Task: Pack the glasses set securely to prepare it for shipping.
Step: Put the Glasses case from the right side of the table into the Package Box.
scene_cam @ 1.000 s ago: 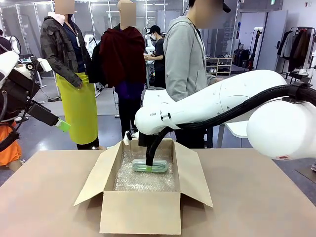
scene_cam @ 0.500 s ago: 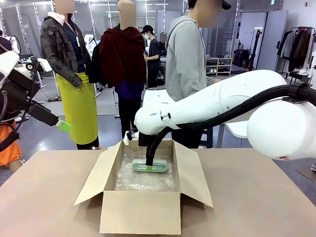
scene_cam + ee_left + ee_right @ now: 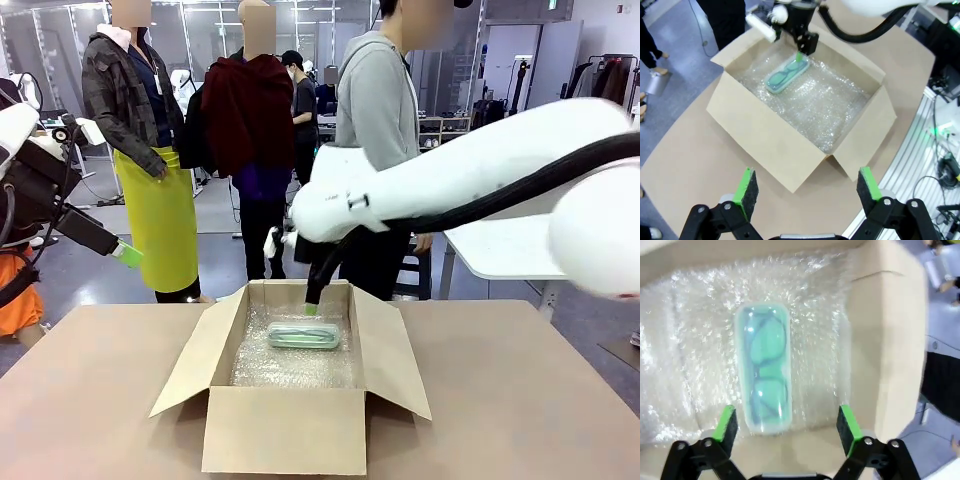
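A mint-green glasses case lies flat on bubble wrap inside the open cardboard box. Through its translucent lid I see a pair of glasses. My right gripper hangs open just above the case's far side, touching nothing; in the right wrist view its green pads stand wide on either side of the case's near end. The left gripper is held high off the table's left edge, open and empty. In the left wrist view it looks down on the box, the case and the right gripper.
The box flaps splay outward on both sides. Brown table surface surrounds the box. A person in a grey hoodie stands at the far edge behind the box, and other people stand farther back.
The right arm has lifted: its gripper was down around the mint-green case and now hangs above it, with the case left lying in the box. The left arm has not moved.
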